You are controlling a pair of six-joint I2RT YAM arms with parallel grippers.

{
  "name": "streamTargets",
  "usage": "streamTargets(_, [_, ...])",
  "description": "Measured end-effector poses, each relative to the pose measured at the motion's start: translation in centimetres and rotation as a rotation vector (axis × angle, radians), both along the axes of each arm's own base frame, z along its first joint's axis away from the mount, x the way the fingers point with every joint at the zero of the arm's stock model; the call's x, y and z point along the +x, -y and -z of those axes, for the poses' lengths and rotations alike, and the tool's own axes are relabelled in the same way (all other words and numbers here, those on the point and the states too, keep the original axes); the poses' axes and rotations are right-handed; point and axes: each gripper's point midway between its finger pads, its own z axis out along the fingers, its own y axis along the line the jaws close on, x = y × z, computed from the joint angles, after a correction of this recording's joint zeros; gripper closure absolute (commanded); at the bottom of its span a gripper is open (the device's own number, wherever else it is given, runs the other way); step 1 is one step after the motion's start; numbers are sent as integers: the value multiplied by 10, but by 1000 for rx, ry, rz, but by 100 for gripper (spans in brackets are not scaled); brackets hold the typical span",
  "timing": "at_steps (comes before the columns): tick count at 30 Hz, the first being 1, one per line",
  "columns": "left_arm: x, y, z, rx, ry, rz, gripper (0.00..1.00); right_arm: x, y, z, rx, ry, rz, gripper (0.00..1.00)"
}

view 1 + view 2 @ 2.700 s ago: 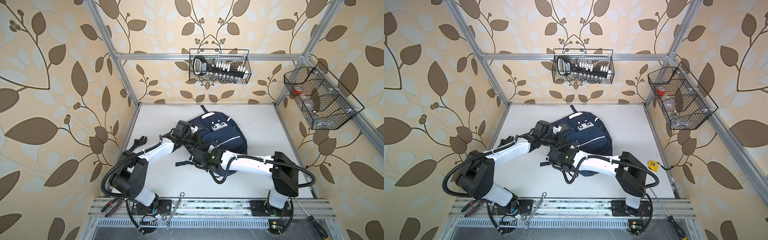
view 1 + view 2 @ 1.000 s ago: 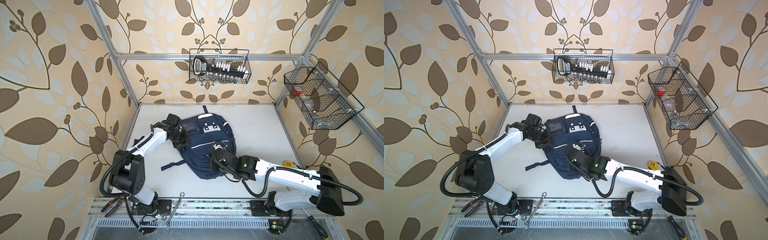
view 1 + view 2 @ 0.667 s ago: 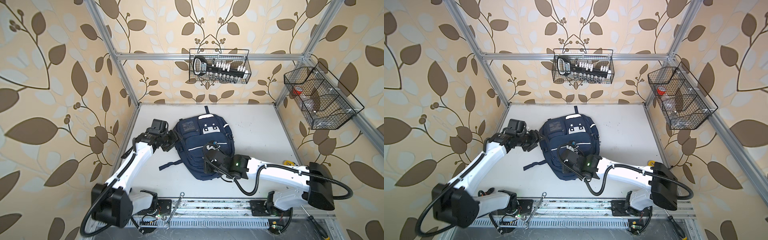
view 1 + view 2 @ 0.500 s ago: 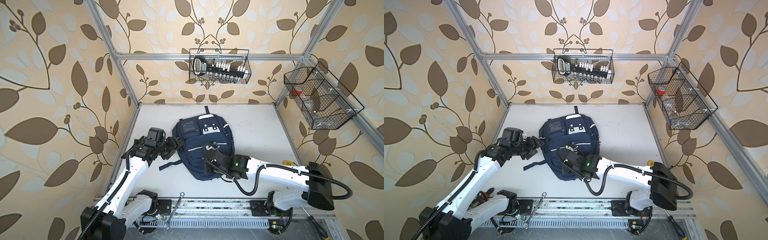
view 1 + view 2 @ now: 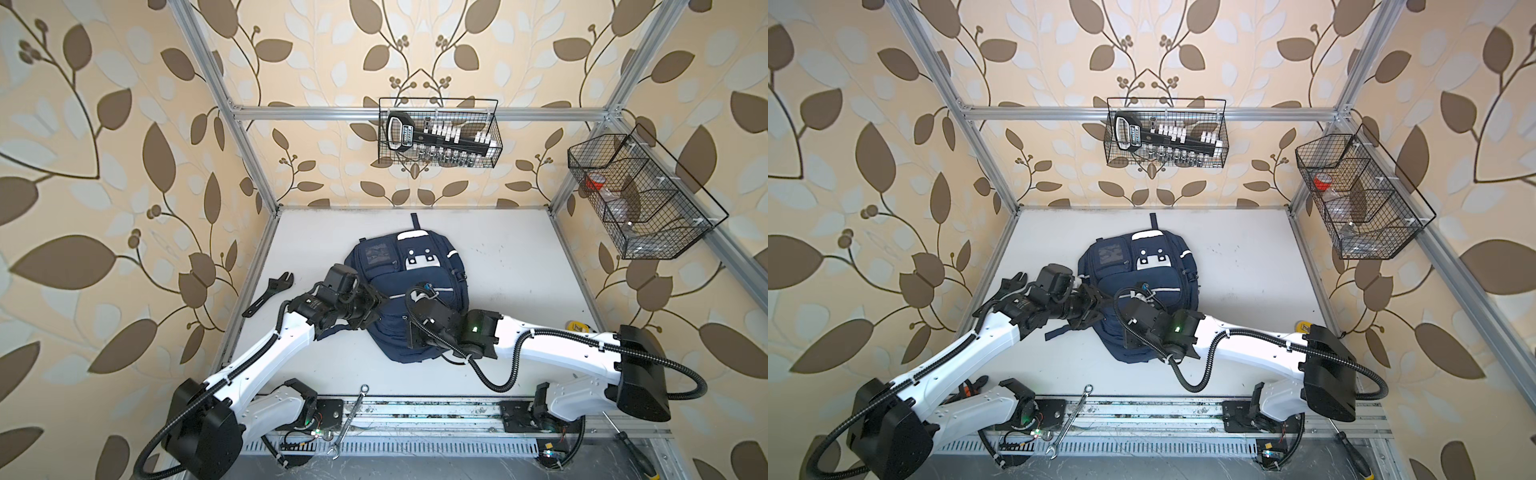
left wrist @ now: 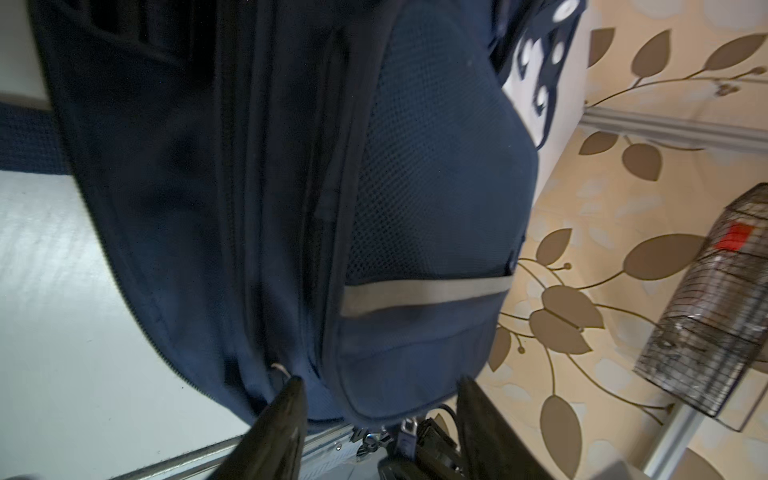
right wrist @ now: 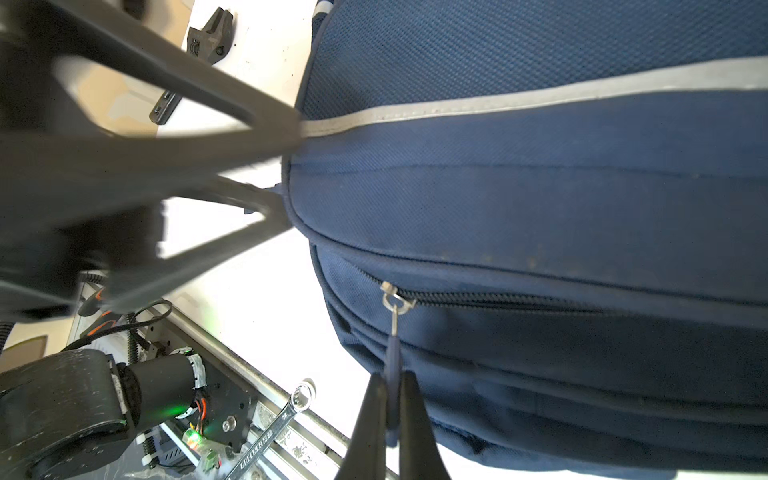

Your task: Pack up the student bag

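Observation:
The student bag (image 5: 419, 286) (image 5: 1144, 291), a navy backpack with grey reflective stripes, lies flat mid-table. My left gripper (image 5: 376, 307) (image 5: 1096, 309) (image 6: 380, 386) is open at the bag's left edge. Its fingertips stand on either side of the rounded end of a front pocket (image 6: 407, 353). My right gripper (image 7: 392, 388) (image 5: 411, 336) is shut on the blue zipper pull (image 7: 392, 357), which hangs from a metal slider (image 7: 392, 297) at the end of a closed zip. The left gripper's blurred fingers (image 7: 249, 137) touch the bag (image 7: 540, 208) by a stripe.
A black adjustable wrench (image 5: 270, 293) (image 5: 1009, 286) lies left of the bag. A combination wrench (image 5: 351, 419) (image 7: 270, 432) rests on the front rail. Wire baskets hang on the back wall (image 5: 438, 133) and right wall (image 5: 640, 195). A screwdriver (image 5: 623, 444) lies at the front right.
My left gripper let go of the bag's upper left side, opened, and swung down to its left edge. The right gripper stayed shut on the zipper pull and shifted slightly left.

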Motion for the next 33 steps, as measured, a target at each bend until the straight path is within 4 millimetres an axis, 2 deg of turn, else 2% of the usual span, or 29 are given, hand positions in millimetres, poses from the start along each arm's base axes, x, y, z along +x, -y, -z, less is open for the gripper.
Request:
streamTargets(3, [-2, 3, 9, 13, -30, 7, 44, 0, 0, 0, -3, 2, 0, 100])
streamTargets(6, [-1, 3, 9, 13, -34, -4, 43, 0, 1, 0, -5, 6, 3, 100])
streamTargets(10, [2, 2, 8, 21, -31, -18, 50, 0, 1, 0, -7, 9, 3, 100])
streamTargets(14, [4, 2, 15, 35, -54, -23, 68, 0, 2, 0, -13, 15, 7, 100])
streamTargets(16, [4, 1, 19, 50, -67, -24, 80, 0, 3, 1, -22, 16, 11, 100])
streamTargets(20, [9, 2, 11, 72, -51, -18, 100, 0, 8, 2, -37, 18, 33, 100])
streamTargets(27, [14, 2, -1, 108, -35, 10, 100, 7, 20, -10, -24, 42, 86, 100])
streamTargets(30, [16, -2, -2, 105, -32, 17, 100, 14, 37, -13, -22, 45, 127, 100])
streamTargets(33, [20, -11, -2, 98, -32, 15, 100, 25, 67, -10, -35, 42, 192, 100])
